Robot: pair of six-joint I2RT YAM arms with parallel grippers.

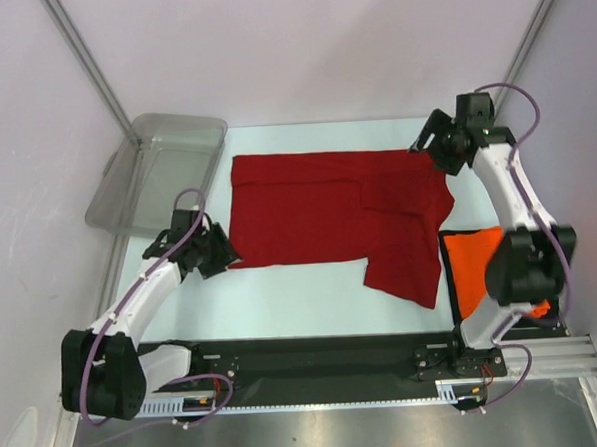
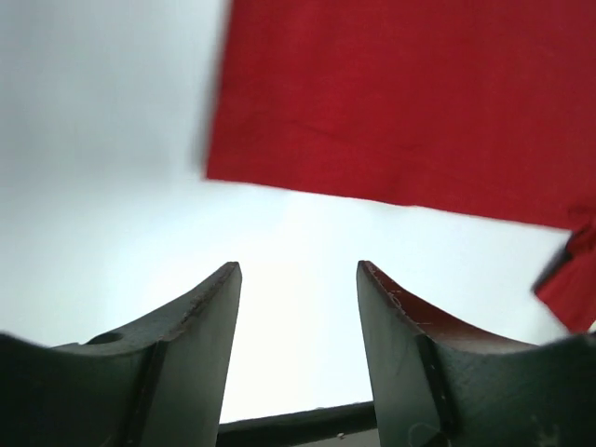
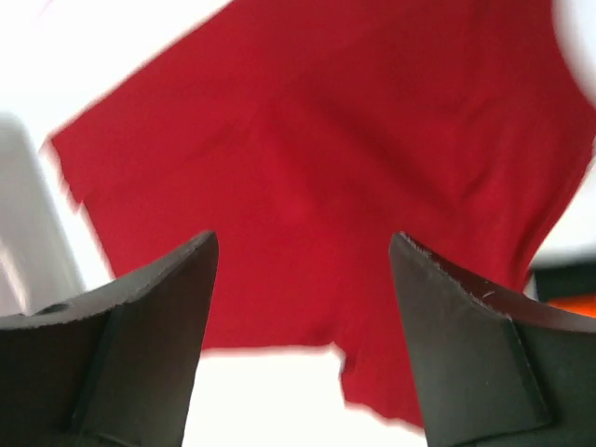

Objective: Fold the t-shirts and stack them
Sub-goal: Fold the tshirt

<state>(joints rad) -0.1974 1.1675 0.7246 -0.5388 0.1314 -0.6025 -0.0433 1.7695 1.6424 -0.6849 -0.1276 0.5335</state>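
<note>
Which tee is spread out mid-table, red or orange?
The dark red t-shirt, spread across the middle of the table. The orange t-shirt sits at the right edge, partly hidden by the right arm.

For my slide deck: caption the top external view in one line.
Partly folded dark red t-shirt on the table, orange t-shirt beside it; left gripper and right gripper open at opposite corners.

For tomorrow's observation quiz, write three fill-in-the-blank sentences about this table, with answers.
The t-shirt spread across the table is dark ____.
The grey tub sits at the far ____ corner.
Jaws of the left gripper and right gripper are ____, not shut.
Missing words: red; left; open.
</note>
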